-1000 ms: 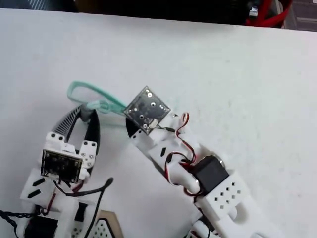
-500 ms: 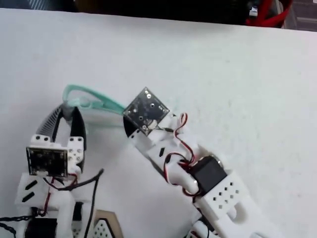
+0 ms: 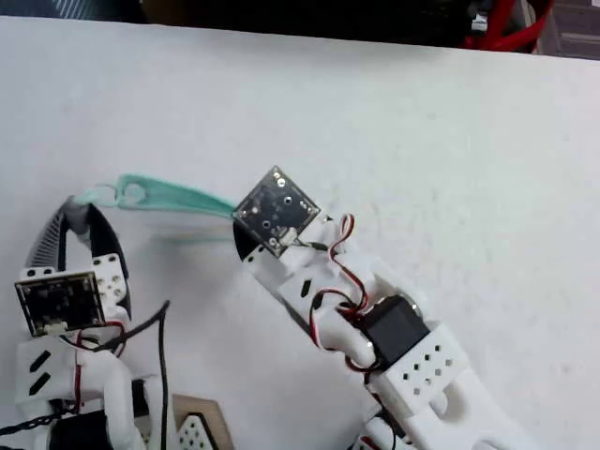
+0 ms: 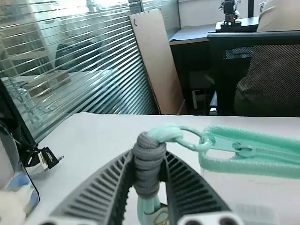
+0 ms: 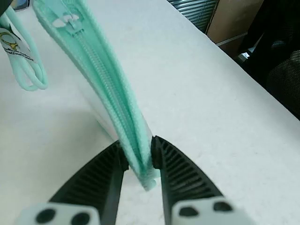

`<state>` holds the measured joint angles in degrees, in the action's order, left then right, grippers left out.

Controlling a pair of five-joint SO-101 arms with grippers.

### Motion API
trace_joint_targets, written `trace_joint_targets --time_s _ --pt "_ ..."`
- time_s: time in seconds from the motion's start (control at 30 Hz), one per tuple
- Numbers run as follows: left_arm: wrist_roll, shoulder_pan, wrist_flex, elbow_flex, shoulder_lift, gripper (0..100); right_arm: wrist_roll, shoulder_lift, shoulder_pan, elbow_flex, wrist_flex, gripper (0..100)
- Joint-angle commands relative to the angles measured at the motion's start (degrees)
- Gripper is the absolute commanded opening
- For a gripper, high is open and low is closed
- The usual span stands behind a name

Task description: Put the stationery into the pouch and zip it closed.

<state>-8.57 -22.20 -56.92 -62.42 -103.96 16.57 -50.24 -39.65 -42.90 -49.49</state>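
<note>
Pinching the grey knot (image 4: 148, 172) of the zip cord, the left gripper (image 4: 150, 157) is sitting narrow, with both ribbed fingers (image 4: 110, 180) pressing on the knot's sides. A mint cord is running from the knot to the ring (image 4: 205, 139) of the zip pull, just ahead of this gripper's tips. The pouch (image 4: 253, 154) is lying beyond the ring, stretching away to one side of the tips.

The right gripper (image 5: 138, 146) is holding narrow too, clamping the other end of the pouch (image 5: 108, 93) between its tips. The mint zip band is standing edge-up between its fingers (image 5: 176, 161). The zip teeth (image 5: 101, 79) are running straight out from the jaws and are looking meshed along that stretch. The slider (image 5: 65, 21) is sitting at the far end, well away from this gripper. A mint cord loop (image 5: 26, 70) is hanging beside that far end, over the table (image 5: 211, 93).

From above, the pouch (image 3: 173, 195) is spanning between the two grippers, pulled out in a thin line. The left gripper (image 3: 80, 208) is holding one end, and the right arm's camera board (image 3: 275, 211) is covering the other. Whether the pouch bottom is touching the table (image 3: 422, 141), I cannot tell.
</note>
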Motion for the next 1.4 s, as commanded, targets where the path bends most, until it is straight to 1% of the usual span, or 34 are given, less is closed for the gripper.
trace_joint_targets --time_s 0.0,0.1,0.47,0.63,0.97,1.07,1.17,1.2,1.27,1.33,1.37 --pt "2.6 -5.6 0.2 3.0 -0.6 5 -0.7 0.4 2.8 -0.5 0.0 1.9" --pt "2.8 -7.3 0.1 3.0 -0.6 5 -0.7 0.4 2.8 -0.5 0.0 1.9" --pt "3.0 -7.9 0.0 2.9 -0.6 5 -0.6 0.4 2.8 -0.6 0.0 1.9" --pt "2.8 -9.3 0.0 2.9 -0.6 5 -0.7 0.4 2.5 -0.6 0.2 1.9" --pt "3.1 -8.8 -1.0 2.9 -0.6 5 -0.7 0.4 2.4 -0.6 0.3 1.9" --pt "3.2 -5.3 -0.5 3.1 -0.6 5 -0.9 0.4 2.4 -0.6 0.3 1.9" --pt "3.3 0.8 0.2 2.9 -0.6 12 -0.9 0.4 2.4 -0.4 0.3 1.9" --pt "3.9 2.8 0.2 2.9 -0.6 15 -0.9 0.4 2.5 -0.3 0.3 1.9" --pt "7.7 5.6 0.2 3.2 -0.6 19 -1.0 0.4 2.7 -0.2 0.3 1.9" --pt "10.2 7.3 0.3 3.3 -0.6 20 -1.0 0.4 2.5 -0.2 0.3 1.9" --pt "10.3 8.5 0.6 3.3 -0.6 20 -1.0 0.4 2.5 -0.2 0.3 1.9"
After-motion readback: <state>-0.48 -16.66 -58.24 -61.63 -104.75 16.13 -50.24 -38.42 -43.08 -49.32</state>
